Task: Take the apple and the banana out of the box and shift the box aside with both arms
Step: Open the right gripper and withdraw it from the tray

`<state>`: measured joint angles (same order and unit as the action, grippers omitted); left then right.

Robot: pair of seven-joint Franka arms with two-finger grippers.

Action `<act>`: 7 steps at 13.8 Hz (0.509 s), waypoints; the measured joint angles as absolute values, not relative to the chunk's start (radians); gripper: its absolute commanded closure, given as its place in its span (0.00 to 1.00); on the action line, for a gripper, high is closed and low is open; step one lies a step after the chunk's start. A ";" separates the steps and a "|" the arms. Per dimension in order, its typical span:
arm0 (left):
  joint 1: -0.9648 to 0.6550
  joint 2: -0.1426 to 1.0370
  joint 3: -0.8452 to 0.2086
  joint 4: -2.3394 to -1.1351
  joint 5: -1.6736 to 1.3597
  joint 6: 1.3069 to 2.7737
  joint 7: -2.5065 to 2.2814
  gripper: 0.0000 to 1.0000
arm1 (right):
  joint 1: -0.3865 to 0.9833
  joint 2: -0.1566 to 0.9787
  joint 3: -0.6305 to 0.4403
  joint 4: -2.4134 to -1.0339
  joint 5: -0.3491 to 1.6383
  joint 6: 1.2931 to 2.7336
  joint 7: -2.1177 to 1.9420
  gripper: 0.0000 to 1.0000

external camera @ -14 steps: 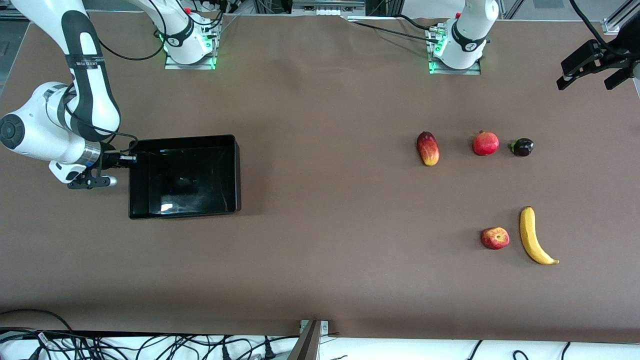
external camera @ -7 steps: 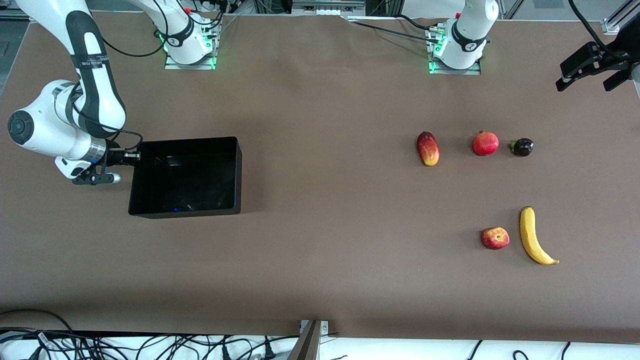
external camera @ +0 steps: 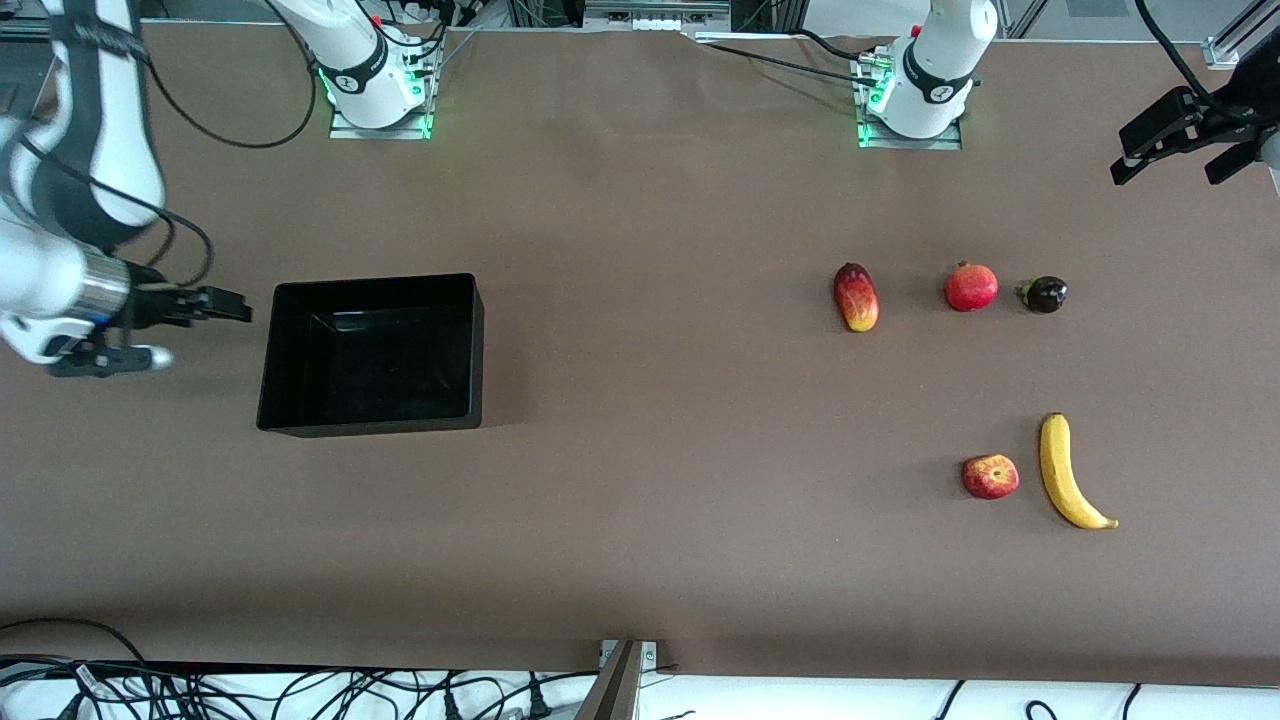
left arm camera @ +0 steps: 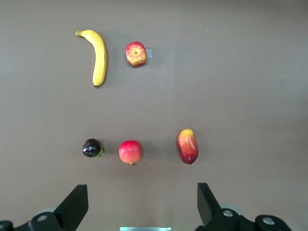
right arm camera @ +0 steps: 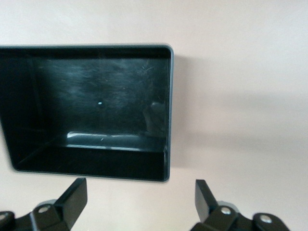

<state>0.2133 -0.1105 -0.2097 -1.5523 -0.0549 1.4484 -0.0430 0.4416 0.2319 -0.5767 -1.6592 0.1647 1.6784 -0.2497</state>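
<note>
my right gripper (external camera: 225,305) hangs just beside the black tray (external camera: 370,420), at the short wall toward my right arm's end of the table, with its fingers spread wide and nothing between them (in my right wrist view only the 2 fingertips (right arm camera: 72,195) show, the rest cut off by the frame's edge). the tray sits flat on the brown table (external camera: 650,400) with its glossy floor bare; the gripper is apart from its rim. much of my right arm runs out of the front view.

my left gripper (external camera: 1175,135) waits at my left arm's end of the table, over the edge, fingers also spread, holding nothing; its arm is mostly out of frame.

the apple (external camera: 990,476) lies just beside the banana (external camera: 1065,475), both nearer the front camera than a row of 3: a mango (external camera: 856,297), a pomegranate (external camera: 971,286) and a small dark round fruit (external camera: 1045,294) with a green stem end that i cannot name for sure. all 5 are well apart from the tray.
</note>
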 measured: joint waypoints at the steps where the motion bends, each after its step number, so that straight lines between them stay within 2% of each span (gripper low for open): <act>1: 0.213 -0.110 -0.210 -1.552 -0.055 1.448 -0.043 0.00 | 0.447 0.230 -0.576 -1.590 0.160 1.629 -0.244 0.00; 7: 0.213 -0.108 -0.209 -1.552 -0.055 1.448 -0.043 0.00 | 0.449 0.230 -0.563 -1.468 0.112 1.524 -0.239 0.00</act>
<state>0.2133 -0.1078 -0.2093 -1.5524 -0.0549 1.4484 -0.0430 0.4486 0.2304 -0.5634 -1.4677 0.1118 1.5242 -0.2392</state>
